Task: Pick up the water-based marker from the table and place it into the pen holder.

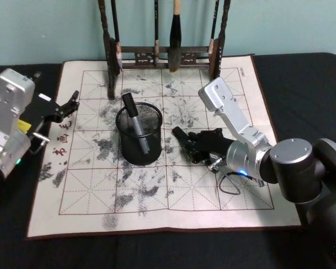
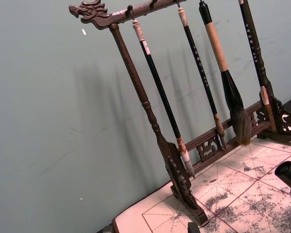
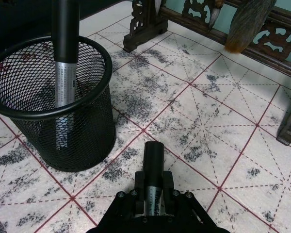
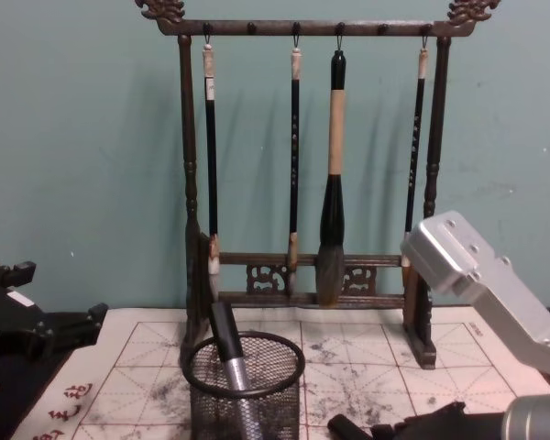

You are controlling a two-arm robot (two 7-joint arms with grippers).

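A black wire-mesh pen holder (image 1: 129, 152) (image 3: 63, 141) (image 4: 247, 403) stands upright near the middle of the white grid mat (image 1: 173, 196) on the table. One water-based marker (image 1: 135, 120) (image 3: 64, 73) (image 4: 231, 362), silver with a black cap, leans inside it. A second marker (image 1: 179, 133) (image 3: 153, 165) lies low over the mat just right of the holder, its black cap pointing toward the holder. My right gripper (image 1: 195, 147) (image 3: 154, 196) is shut on that marker's barrel. My left gripper (image 1: 66, 107) rests at the mat's left edge, open and holding nothing.
A tall dark wooden brush rack (image 1: 168, 56) (image 4: 312, 275) (image 2: 150, 116) with several hanging brushes stands along the mat's far edge, against a teal wall. The dark tabletop (image 1: 302, 84) surrounds the mat. Bare mat lies in front of the holder.
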